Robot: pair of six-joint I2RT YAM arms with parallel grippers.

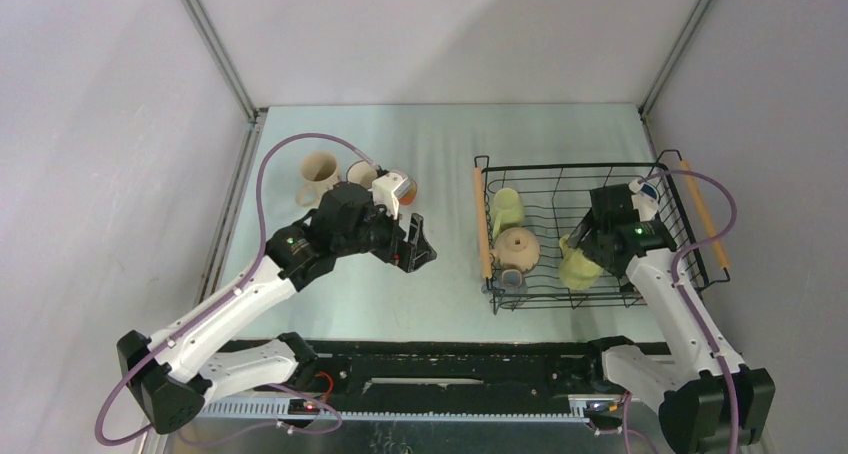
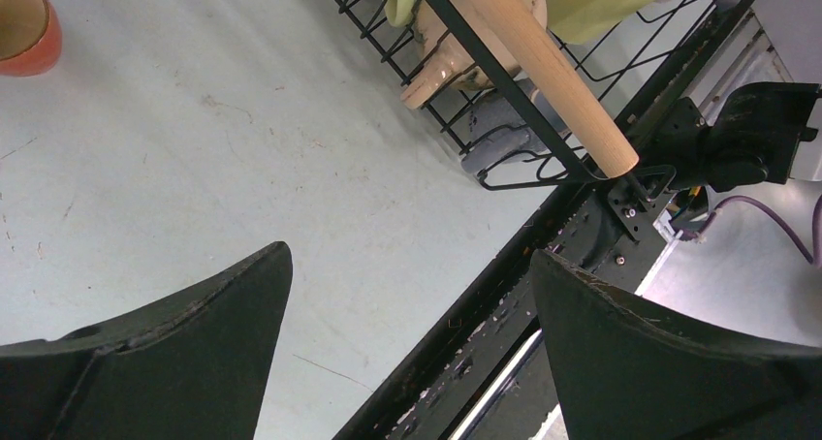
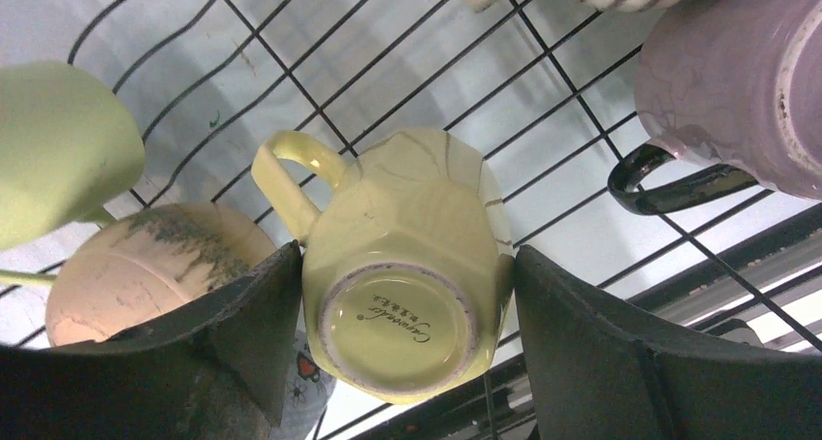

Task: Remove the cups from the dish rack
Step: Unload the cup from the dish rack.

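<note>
1. My right gripper [image 3: 407, 254] is inside the dish rack [image 1: 560, 166], near the rack's middle in the top view.
2. Its fingers press on both sides of a yellow-green mug [image 3: 407, 295], pinching it. The mug's stamped base faces my wrist camera and its handle points to 10 o'clock.
3. Around that mug in the right wrist view, a mauve mug [image 3: 737, 81] lies at 2 o'clock and a tan teapot [image 3: 145, 266] at 8 o'clock. Both are on the rack wires.
4. My left gripper [image 2: 409, 256] has its fingers spread wide with nothing between them. It hangs over the bare table [image 1: 440, 144], to the 9 o'clock side of the rack.
5. In the left wrist view, the rack's wooden handle [image 2: 543, 62] sits at 1 o'clock and an orange-red cup [image 2: 24, 28] at 10 o'clock, standing on the table.
</note>
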